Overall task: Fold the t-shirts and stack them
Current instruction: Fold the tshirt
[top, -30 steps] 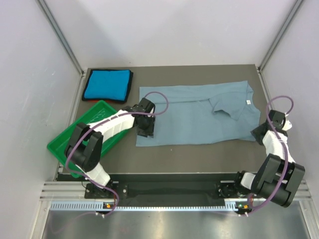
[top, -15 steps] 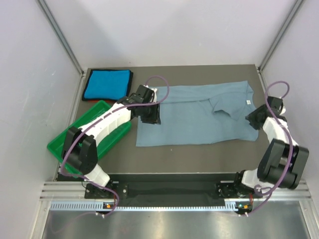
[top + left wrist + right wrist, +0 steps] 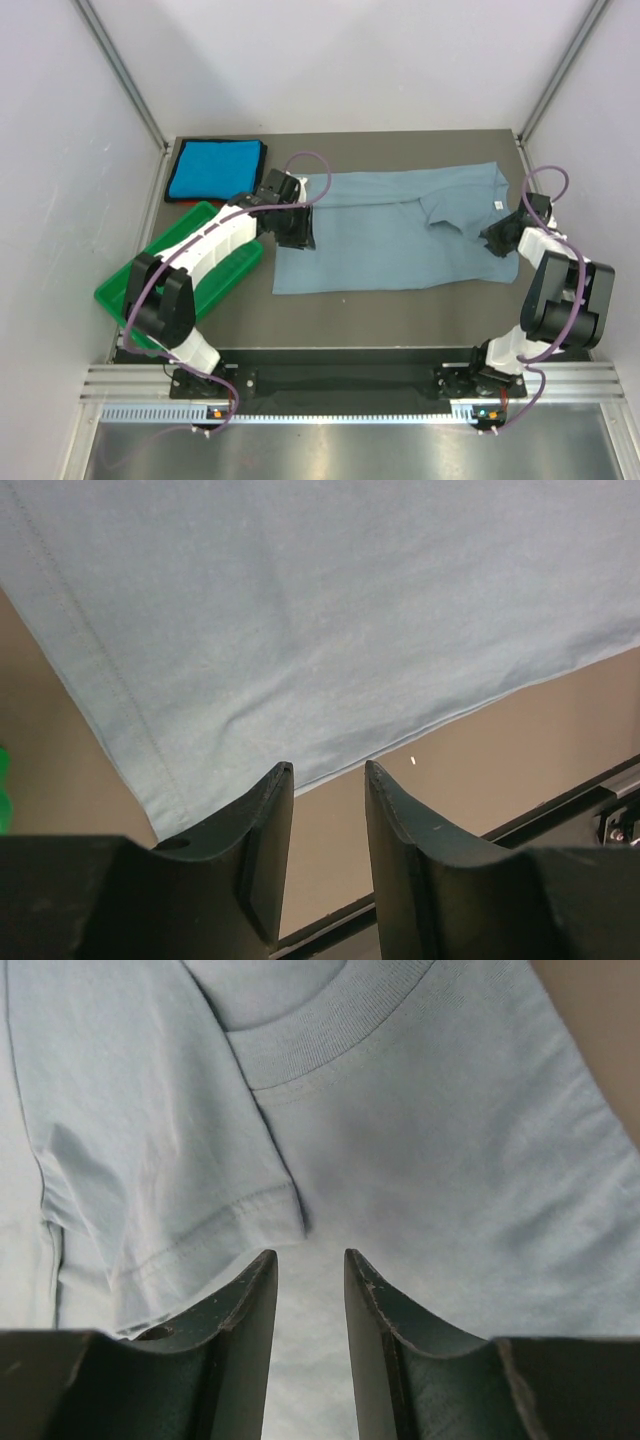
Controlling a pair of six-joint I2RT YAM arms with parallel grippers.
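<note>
The top view hides part of the grey-blue t-shirt (image 3: 400, 230): its left edge lies under the left arm's wrist and its right edge under the right arm's. Each wrist view cuts the cloth off on most sides. The shirt lies spread flat across the middle of the desk (image 3: 400, 310), neck to the right, with a small white tag (image 3: 497, 205) near the collar. The left fingers (image 3: 260, 840) stand spread over the shirt's near-left corner with nothing between them. The right fingers (image 3: 245, 1320) are also spread and empty, above a folded-in sleeve (image 3: 170, 1190) just below the ribbed collar (image 3: 330, 1030). The left pair is clear of the cloth; whether the right pair touches it cannot be told. The left arm crosses over a green tray (image 3: 115, 290) at the desk's left edge and covers much of it. The turquoise t-shirt (image 3: 214, 170) sits folded in the far-left corner, apart from the grey one. A bare strip of desk runs between the shirt's near hem and the front rail.
</note>
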